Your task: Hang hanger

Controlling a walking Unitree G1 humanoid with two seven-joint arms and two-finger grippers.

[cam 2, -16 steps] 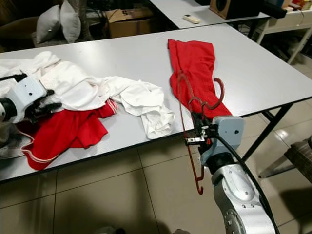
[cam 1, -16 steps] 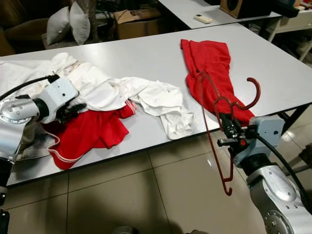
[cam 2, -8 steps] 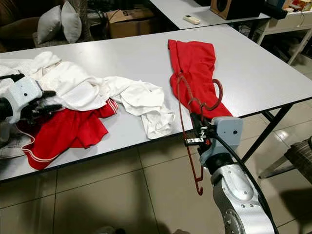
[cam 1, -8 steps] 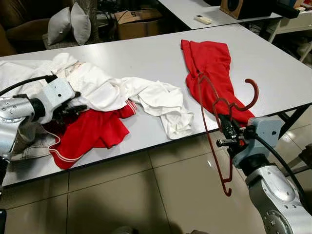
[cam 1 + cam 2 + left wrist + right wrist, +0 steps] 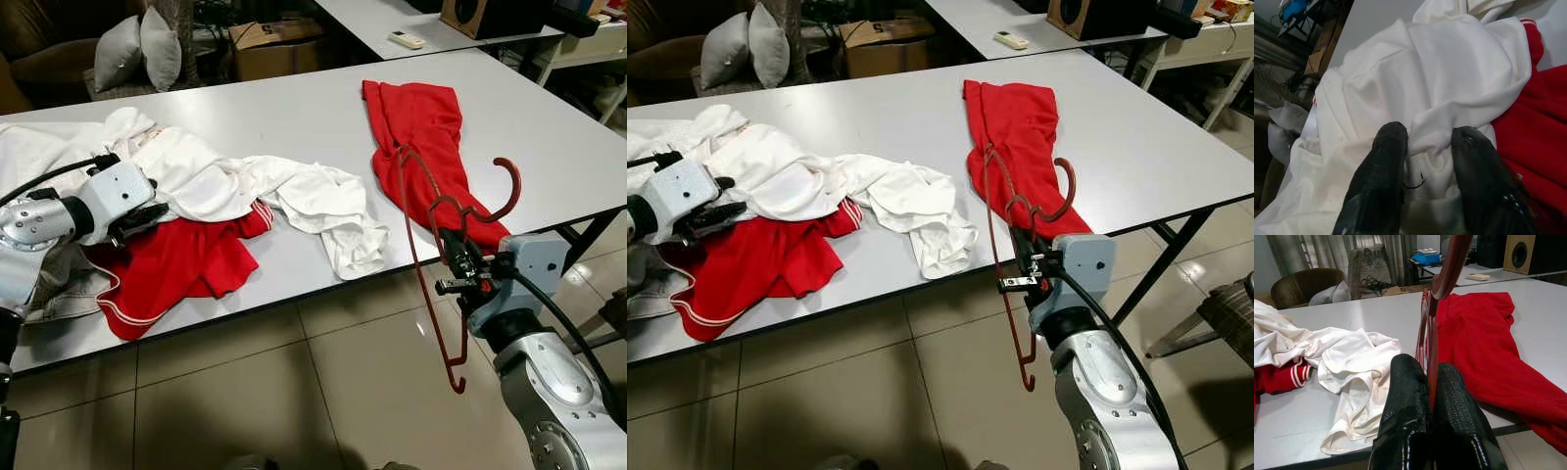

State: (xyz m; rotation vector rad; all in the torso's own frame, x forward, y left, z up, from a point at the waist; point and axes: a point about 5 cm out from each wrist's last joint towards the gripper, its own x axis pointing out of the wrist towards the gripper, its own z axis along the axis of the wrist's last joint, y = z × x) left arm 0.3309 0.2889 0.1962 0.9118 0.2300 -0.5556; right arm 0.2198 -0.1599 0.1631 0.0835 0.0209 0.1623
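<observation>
From the head camera, the right gripper (image 5: 458,262) is clamped on a dark red hanger (image 5: 427,257), holding it upright off the front edge of the grey table (image 5: 294,108), just before a red garment (image 5: 426,137). The left gripper (image 5: 713,217) sits over a heap of white clothes (image 5: 235,181) and a red shirt (image 5: 176,264).

In the left wrist view, its fingers (image 5: 1378,181) stand apart, around a fold of white cloth.

In the right wrist view, its fingers (image 5: 1405,416) press together on the hanger's bar.
</observation>
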